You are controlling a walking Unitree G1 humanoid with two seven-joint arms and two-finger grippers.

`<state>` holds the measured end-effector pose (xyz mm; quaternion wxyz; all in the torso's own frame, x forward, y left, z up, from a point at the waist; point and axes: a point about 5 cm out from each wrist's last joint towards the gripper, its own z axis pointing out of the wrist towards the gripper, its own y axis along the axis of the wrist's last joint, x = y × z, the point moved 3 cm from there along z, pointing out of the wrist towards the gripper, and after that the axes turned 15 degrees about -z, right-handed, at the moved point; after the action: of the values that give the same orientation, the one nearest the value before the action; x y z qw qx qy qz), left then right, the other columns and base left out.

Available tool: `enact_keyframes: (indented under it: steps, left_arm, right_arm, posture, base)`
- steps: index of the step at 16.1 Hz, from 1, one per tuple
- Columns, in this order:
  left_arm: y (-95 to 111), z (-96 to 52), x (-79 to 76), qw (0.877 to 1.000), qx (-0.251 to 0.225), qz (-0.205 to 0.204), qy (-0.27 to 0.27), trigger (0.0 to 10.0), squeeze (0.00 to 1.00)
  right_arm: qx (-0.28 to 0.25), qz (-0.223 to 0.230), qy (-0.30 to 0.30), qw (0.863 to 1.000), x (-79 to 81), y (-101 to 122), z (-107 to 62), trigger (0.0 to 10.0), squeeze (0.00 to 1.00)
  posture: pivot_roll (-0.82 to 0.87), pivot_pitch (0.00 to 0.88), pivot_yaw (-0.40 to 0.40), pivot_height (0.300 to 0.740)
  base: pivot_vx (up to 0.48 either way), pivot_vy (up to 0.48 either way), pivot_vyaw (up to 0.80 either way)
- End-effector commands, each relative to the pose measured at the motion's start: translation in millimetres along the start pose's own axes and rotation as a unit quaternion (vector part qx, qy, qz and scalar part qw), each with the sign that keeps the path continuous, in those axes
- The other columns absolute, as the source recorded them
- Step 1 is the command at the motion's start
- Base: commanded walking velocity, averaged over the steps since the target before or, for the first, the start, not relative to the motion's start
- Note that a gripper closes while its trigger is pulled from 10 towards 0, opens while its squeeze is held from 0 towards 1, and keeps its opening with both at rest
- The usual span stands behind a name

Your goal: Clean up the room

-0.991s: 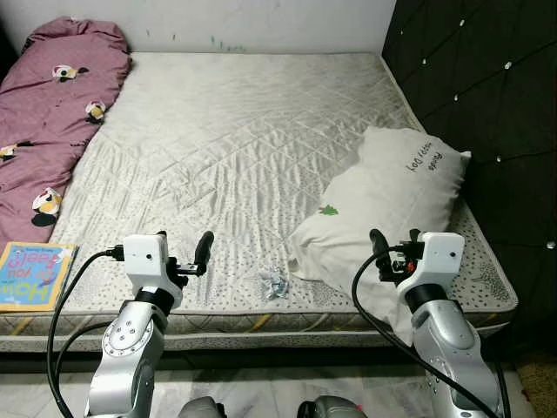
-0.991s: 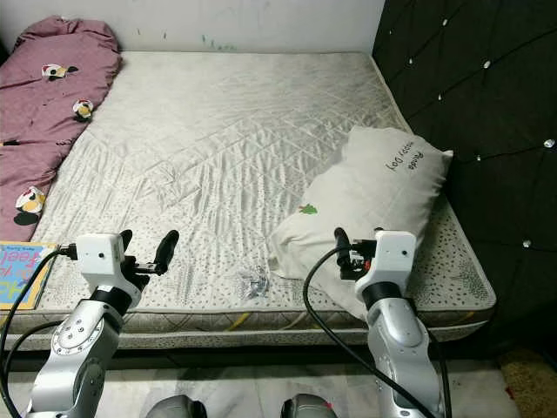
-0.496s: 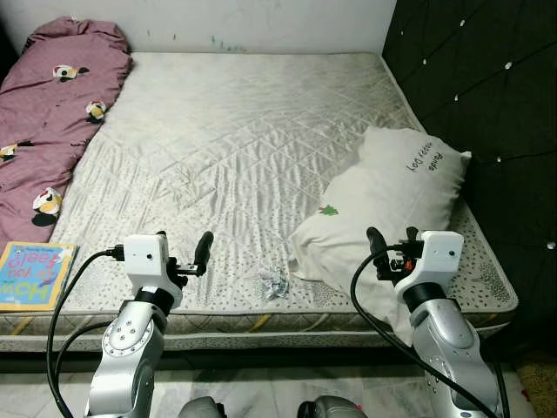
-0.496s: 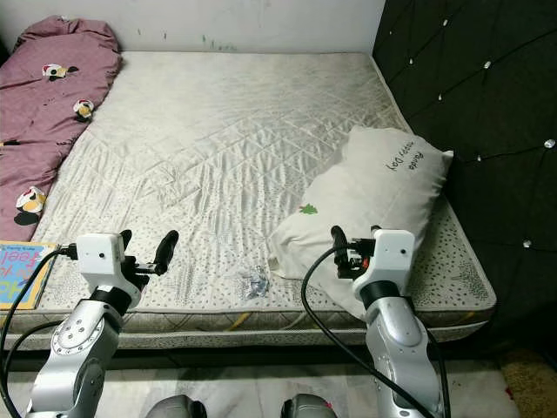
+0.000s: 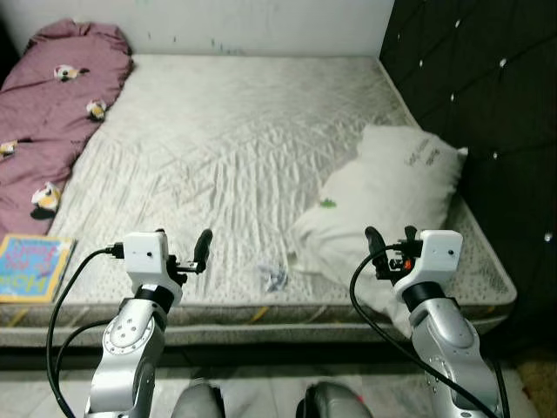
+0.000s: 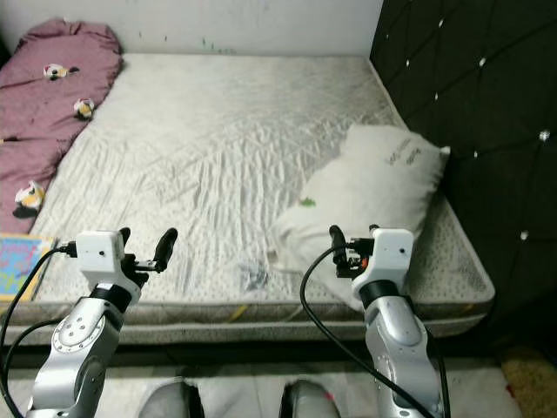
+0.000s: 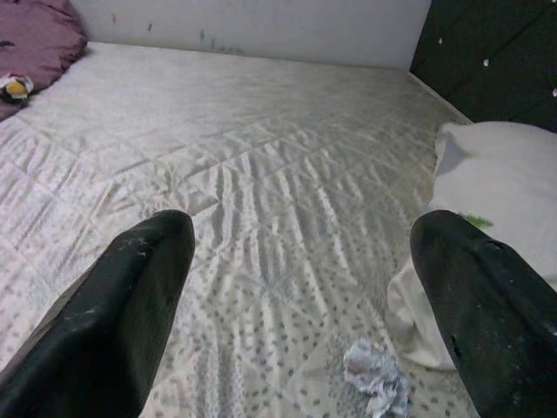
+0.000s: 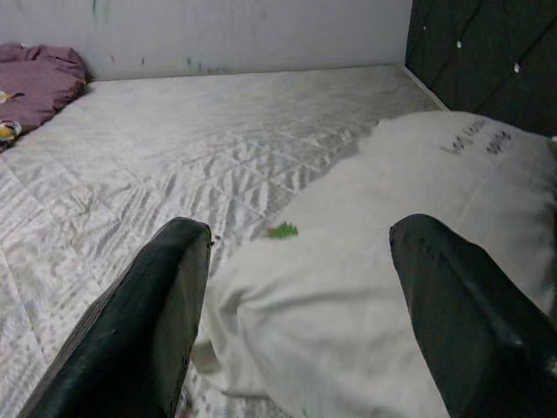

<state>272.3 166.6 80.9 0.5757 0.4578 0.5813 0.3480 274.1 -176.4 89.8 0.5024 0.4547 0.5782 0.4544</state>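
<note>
White pillow (image 5: 392, 187) lies on the mattress (image 5: 218, 131) by the headboard; crumpled paper (image 5: 275, 277) sits near its front edge. Left wrist view: left gripper (image 7: 305, 305) spread wide above the paper. Right wrist view: right gripper (image 8: 300, 300) wide over the pillow.

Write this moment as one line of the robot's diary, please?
stage: facing bed | left hand: open, empty, raised at mattress edge | right hand: open, empty, before pillow | crumpled wrapper: lying between hands, untouched
</note>
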Motion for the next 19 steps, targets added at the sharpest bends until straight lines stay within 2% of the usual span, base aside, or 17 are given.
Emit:
enact_keyframes:
  steps: [1,3,11,12,17,19]
  left_arm:
    - [1,-0.7,2.1,1.000,0.001,0.005,0.005,10.0,0.00]
    - [1,-0.5,3.0,1.000,-0.003,0.011,0.011,10.0,0.00]
    - [3,0.9,6.5,1.000,-0.005,-0.002,0.013,10.0,0.00]
    - [3,0.2,6.1,1.000,-0.004,-0.007,0.009,10.0,0.00]
    - [4,0.8,4.1,1.000,-0.007,-0.009,-0.002,10.0,0.00]
    - [3,0.3,4.3,1.000,-0.004,-0.008,-0.005,10.0,0.00]
  right_arm:
    - [-0.002,0.004,0.005,1.000,1.7,2,0.3,10.0,0.00]
    - [-0.004,0.004,0.007,1.000,2.3,3,0.7,10.0,0.00]
    - [0.000,0.000,0.022,1.000,6.8,1,1.6,10.0,0.00]
    - [-0.001,-0.012,0.030,0.999,8.0,1,2.0,10.0,0.00]
    - [-0.007,-0.016,0.040,0.999,11.7,2,2.3,10.0,0.00]
    - [-0.006,-0.016,0.040,0.999,11.8,2,2.1,10.0,0.00]
  posture:
    - [-0.04,0.038,-0.024,0.629]
    - [-0.05,0.038,-0.024,0.609]
    - [-0.04,0.037,-0.030,0.609]
    - [-0.04,0.036,-0.031,0.609]
    - [-0.04,0.034,-0.030,0.609]
    - [-0.04,0.034,-0.029,0.609]
  base:
    - [0.000,0.000,0.00]
    - [0.000,0.000,0.00]
    - [0.000,0.000,0.00]
    - [0.000,0.000,0.00]
    - [0.100,0.000,0.63]
    - [0.253,0.000,0.00]
